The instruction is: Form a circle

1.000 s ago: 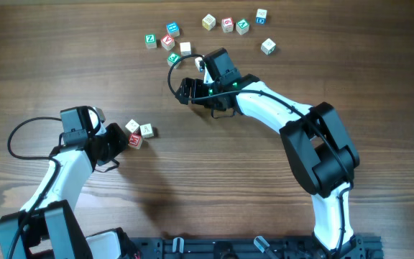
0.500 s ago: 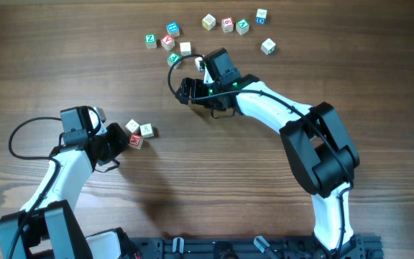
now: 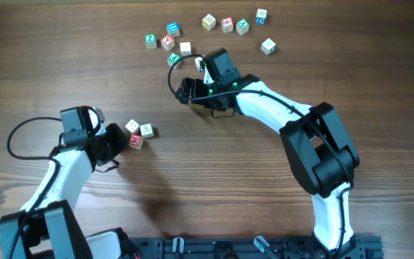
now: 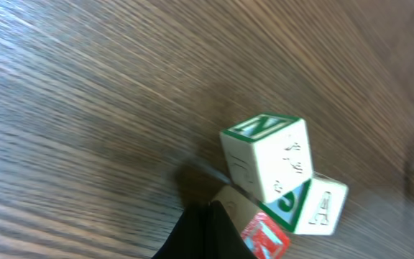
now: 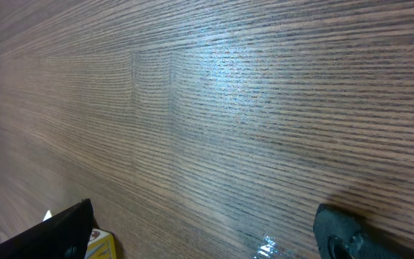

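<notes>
The circle is only a tight knot of three pale letter cubes on the table, left of centre and just beyond my left claw. From overhead it makes a small triangle with no clear long axis. Its red-faced cube is the corner nearest the table's near edge and nearest that claw.

My left claw is closed tight and grips nothing. Its wrist camera shows the dark tip lying against the pale side of the red-faced cube. That close view also shows a green-lettered cube with a third cube touching it, detail too small overhead.

My right claw is spread wide and holds nothing, above bare wood well apart from the circle. Its wrist view gives only wood grain, both fingertips and a sliver of a yellow-edged cube. Only the overhead shows the loose cubes scattered along the far side.
</notes>
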